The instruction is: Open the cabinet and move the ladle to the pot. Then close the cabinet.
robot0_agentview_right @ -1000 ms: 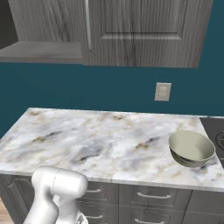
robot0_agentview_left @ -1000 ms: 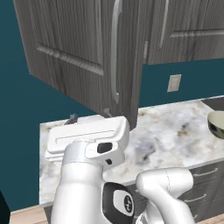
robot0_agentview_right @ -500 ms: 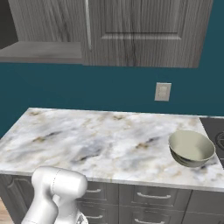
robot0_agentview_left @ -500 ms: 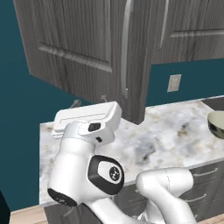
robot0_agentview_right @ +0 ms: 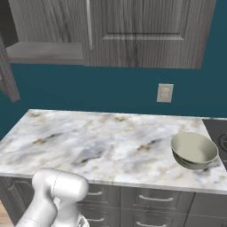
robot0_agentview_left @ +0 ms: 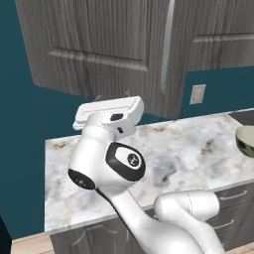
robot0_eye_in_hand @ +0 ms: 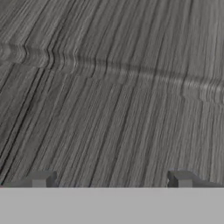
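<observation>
The cabinet [robot0_agentview_right: 146, 31] hangs over the counter with its left door [robot0_agentview_left: 109, 44] swung out and its right door closed. The open door's slim silver handle [robot0_agentview_left: 167, 47] runs down its free edge. My gripper [robot0_agentview_left: 113, 97] is raised close in front of that door's panelled face, just below its lower edge in the left base view. In the hand view my gripper [robot0_eye_in_hand: 111, 180] is open, its fingertips [robot0_eye_in_hand: 41, 178] far apart with only wood grain [robot0_eye_in_hand: 113, 87] between them. The pot [robot0_agentview_right: 193, 150] sits on the counter at the right. The ladle is out of view.
A marble counter [robot0_agentview_right: 88, 142] tops grey drawers [robot0_agentview_right: 153, 198]. A wall outlet [robot0_agentview_right: 165, 92] sits on the teal wall above the pot. A dark cooktop corner [robot0_agentview_right: 219, 133] lies at the far right. The opened cabinet's bottom shelf [robot0_agentview_right: 44, 51] shows at the upper left.
My arm has lifted and the hand has risen toward the open door. The door's free edge with its handle has swung to the right. The jaws stayed open.
</observation>
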Available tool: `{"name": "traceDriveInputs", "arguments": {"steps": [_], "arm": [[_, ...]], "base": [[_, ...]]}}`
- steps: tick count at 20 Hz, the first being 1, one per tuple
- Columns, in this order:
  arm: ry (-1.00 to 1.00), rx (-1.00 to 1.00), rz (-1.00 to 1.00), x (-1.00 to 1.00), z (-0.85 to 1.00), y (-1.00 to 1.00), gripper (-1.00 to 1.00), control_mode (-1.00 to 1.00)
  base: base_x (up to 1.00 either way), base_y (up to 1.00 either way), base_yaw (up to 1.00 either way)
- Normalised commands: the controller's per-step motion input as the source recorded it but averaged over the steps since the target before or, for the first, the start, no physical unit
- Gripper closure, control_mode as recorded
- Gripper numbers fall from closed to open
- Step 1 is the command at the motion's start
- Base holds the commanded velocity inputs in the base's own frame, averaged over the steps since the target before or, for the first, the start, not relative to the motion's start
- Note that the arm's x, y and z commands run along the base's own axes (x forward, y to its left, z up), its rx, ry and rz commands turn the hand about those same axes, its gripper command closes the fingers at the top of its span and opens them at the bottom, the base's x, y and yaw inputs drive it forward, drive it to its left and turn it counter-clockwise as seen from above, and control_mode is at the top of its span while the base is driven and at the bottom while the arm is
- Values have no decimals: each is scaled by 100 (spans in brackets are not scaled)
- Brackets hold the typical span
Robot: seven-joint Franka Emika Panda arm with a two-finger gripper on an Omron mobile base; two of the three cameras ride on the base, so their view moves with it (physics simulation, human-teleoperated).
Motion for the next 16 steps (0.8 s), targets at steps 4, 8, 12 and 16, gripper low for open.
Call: {"name": "traceDriveInputs", "arguments": {"steps": [4, 8, 12, 16], "arm": [[1, 18, 2, 96, 10, -50, -100, -100], [0, 20, 8, 90, 12, -47, -100, -100], [0, 19, 11, 82, 15, -36, -100, -100], [5, 20, 16, 77, 14, -28, -100, -100]], "base": [[0, 0, 0], [0, 0, 0], [0, 0, 0], [0, 0, 0]]}}
